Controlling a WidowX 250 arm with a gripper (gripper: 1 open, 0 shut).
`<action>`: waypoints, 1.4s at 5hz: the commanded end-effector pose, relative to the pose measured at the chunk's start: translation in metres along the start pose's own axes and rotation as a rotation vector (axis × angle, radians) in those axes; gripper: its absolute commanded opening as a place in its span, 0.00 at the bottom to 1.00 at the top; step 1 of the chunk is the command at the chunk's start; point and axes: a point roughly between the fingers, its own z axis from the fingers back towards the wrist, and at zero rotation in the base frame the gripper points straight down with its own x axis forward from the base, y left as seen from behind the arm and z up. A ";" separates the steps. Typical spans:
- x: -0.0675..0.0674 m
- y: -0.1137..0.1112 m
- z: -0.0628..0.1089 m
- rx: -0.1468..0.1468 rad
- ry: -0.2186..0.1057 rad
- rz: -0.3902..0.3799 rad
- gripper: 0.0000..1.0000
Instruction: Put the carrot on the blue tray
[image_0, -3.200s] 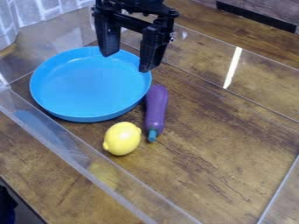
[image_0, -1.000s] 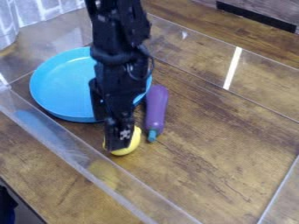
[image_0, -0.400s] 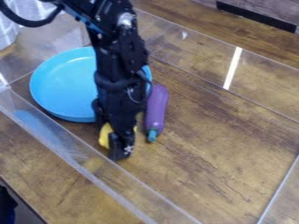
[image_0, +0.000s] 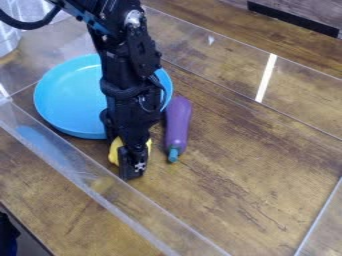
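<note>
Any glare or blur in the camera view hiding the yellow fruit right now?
Camera view: a bright white glare streak lies on the table at right, away from the work; the picture is soft but not smeared; the gripper covers most of the yellow fruit, so its jaws' contact is not readable; the blue tray shows evenly lit.

arm: upright, black | gripper: pointing down, jaw spacing unclear

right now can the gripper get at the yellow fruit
Probably yes. The gripper is down over the yellow fruit, fingers either side, nothing between. The eggplant lies close beside but apart.
</note>
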 end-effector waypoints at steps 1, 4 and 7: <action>0.007 0.009 0.002 0.014 -0.020 0.047 0.00; 0.021 0.008 0.001 -0.006 -0.011 0.170 0.00; 0.017 0.014 0.024 0.026 -0.001 0.287 0.00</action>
